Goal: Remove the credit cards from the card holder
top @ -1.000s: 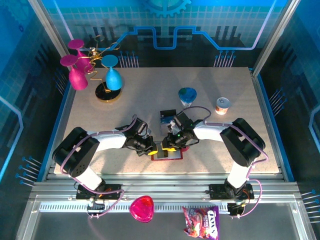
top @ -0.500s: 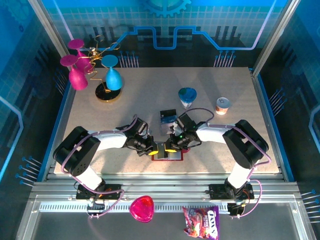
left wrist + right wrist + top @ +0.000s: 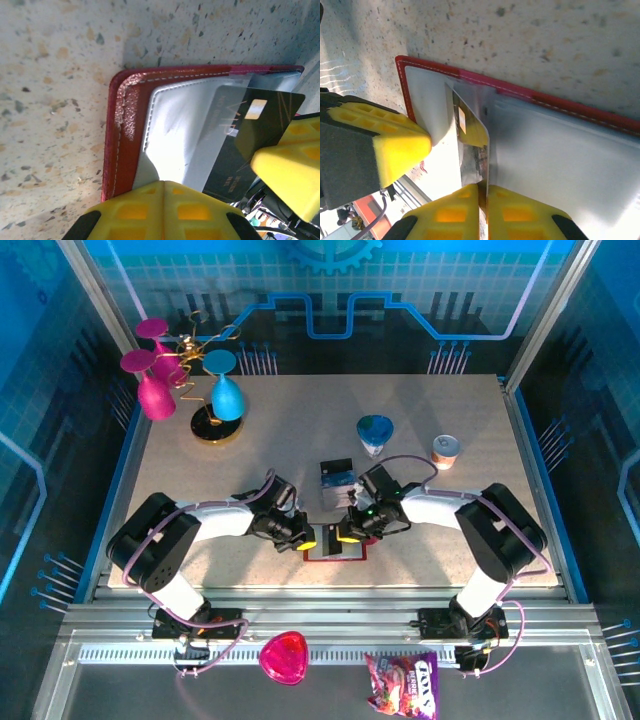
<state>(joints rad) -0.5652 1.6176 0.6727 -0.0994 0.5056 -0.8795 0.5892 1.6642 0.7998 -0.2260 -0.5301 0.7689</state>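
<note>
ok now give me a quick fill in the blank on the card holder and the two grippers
1. The card holder lying open on the table is dark ___.
2. The right gripper is shut on the edge of a card whose colour is ___.
3. The left gripper rests on the holder's clear pocket with its jaws ___.
Missing words: red; black; shut.

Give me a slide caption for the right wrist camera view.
Right gripper pinching the black card, partly out of the open red card holder.

Card holder [image 3: 127, 125] on table [image 3: 55, 75] — card [image 3: 260, 132] half inside it.
</note>
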